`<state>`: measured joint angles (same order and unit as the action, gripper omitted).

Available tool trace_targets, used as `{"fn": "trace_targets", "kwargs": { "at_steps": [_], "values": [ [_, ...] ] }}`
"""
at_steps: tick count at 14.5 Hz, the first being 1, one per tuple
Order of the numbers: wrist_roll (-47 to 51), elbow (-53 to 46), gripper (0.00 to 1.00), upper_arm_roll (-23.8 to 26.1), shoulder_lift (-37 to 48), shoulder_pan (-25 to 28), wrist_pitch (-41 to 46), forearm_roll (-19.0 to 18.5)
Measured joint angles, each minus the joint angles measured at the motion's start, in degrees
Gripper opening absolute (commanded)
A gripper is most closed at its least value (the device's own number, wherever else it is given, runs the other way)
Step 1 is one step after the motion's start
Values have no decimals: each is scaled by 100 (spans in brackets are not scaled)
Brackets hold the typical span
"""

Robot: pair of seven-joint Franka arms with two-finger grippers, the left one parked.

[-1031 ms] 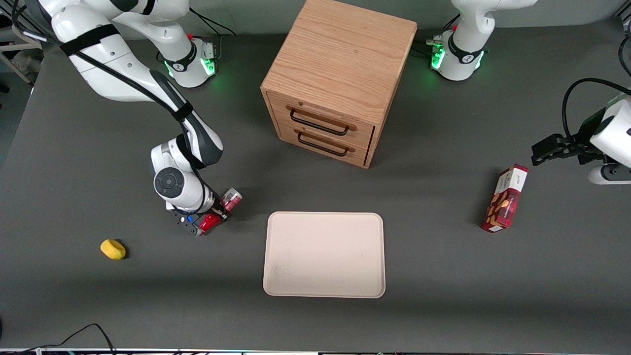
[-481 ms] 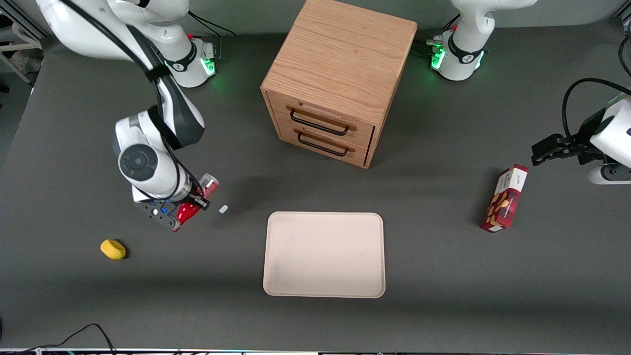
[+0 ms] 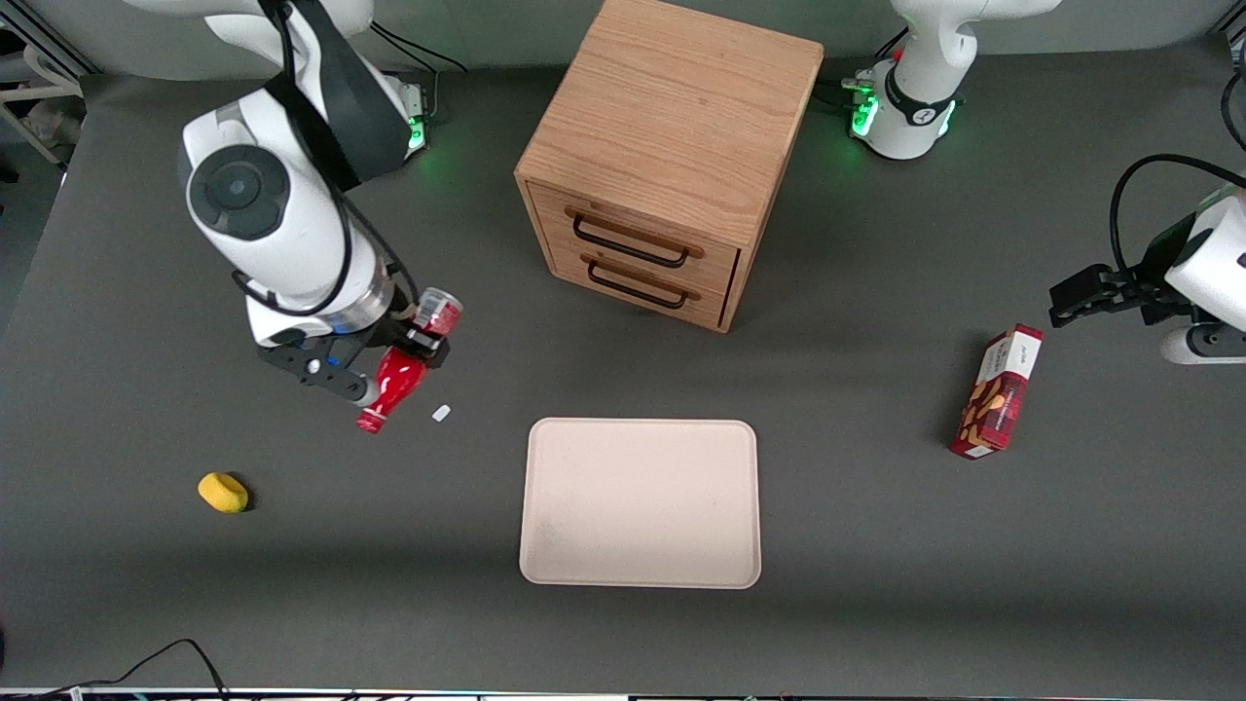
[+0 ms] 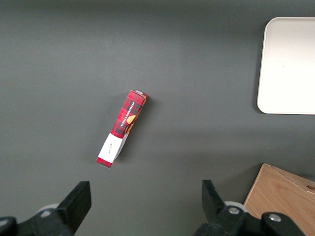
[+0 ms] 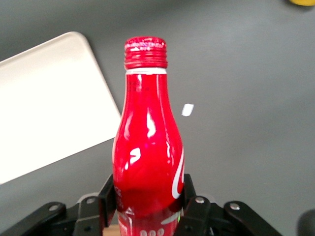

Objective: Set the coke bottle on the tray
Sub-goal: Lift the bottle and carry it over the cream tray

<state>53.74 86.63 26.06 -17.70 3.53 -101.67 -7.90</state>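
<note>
My right gripper (image 3: 409, 348) is shut on the coke bottle (image 3: 394, 378), a small red contoured bottle with a red cap. It holds the bottle lifted off the table, cap end tilted toward the front camera, silvery base end (image 3: 438, 310) up by the wrist. In the right wrist view the black fingers (image 5: 109, 196) clamp the bottle (image 5: 147, 142) at its lower body. The beige tray (image 3: 641, 502) lies flat on the table, toward the parked arm from the bottle and nearer the front camera. It also shows in the right wrist view (image 5: 44, 98) and the left wrist view (image 4: 290, 64).
A wooden two-drawer cabinet (image 3: 672, 146) stands farther from the front camera than the tray. A small white scrap (image 3: 441, 413) lies on the table below the bottle. A yellow object (image 3: 223, 492) lies toward the working arm's end. A red snack box (image 3: 999, 391) lies toward the parked arm's end.
The right arm has risen with the coke bottle in its grip, lifting it off the table. The white scrap, uncovered half a second ago, stays on the table.
</note>
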Motion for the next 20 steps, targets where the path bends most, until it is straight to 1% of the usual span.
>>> {"fn": "trace_targets", "kwargs": {
  "at_steps": [2, 4, 7, 9, 13, 14, 15, 16, 19, 20],
  "values": [
    [-15, -417, 1, 246, -370, 12, -30, 0],
    [-251, -869, 1, 347, -883, 35, -198, 0],
    [-671, -1123, 1, 353, -1648, 39, -976, -3],
    [-766, -1155, 1, 354, -2119, 44, -1603, -37],
    [-846, -1181, 1, 358, -2838, 112, -2514, -531],
    [-914, -1183, 1, 358, -2976, 154, -2680, -711],
    [-1095, -1183, 1, 358, -3096, 193, -2782, -885],
    [-1365, -1188, 1, 359, -3196, 230, -2824, -981],
    [-1810, -1197, 1, 358, -3369, 262, -2866, -1113],
    [-1842, -1201, 1, 356, -3415, 262, -2878, -1248]
  ]
}}
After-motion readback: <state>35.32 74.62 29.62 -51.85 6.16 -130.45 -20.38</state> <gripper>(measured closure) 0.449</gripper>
